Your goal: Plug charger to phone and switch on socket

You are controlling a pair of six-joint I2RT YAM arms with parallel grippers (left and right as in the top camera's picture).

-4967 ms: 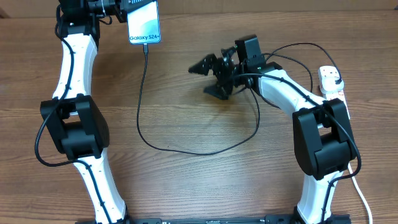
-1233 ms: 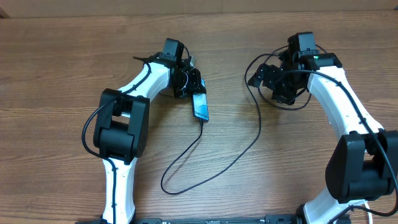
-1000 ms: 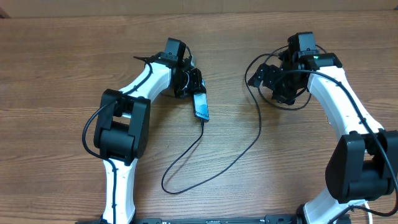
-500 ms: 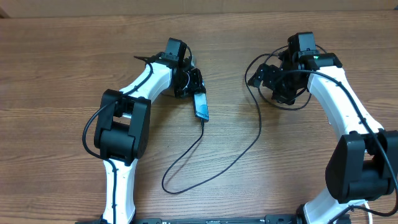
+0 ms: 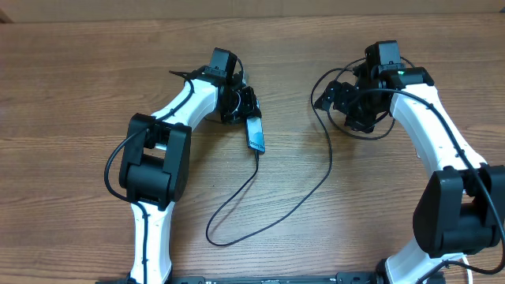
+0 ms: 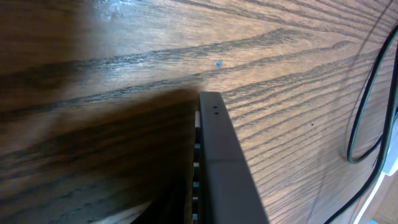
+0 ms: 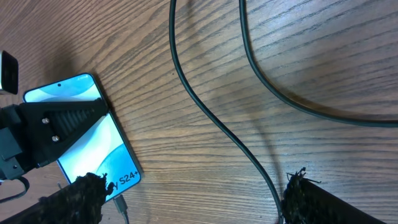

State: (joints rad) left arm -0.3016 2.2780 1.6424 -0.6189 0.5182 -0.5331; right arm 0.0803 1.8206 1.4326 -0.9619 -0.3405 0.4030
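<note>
— Where is the phone (image 5: 254, 136) seen?
— It is seen slanted, its cyan screen lit, with "S24+" printed by its lower end.
— And the charger (image 7: 173, 31)?
— It is joined to the phone's lower end and looped widely away from it.

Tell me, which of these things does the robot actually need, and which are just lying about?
Needed for the job:
phone
charger
socket, which is out of view here

Not part of the job:
table, the only other thing I can see besides the arms
</note>
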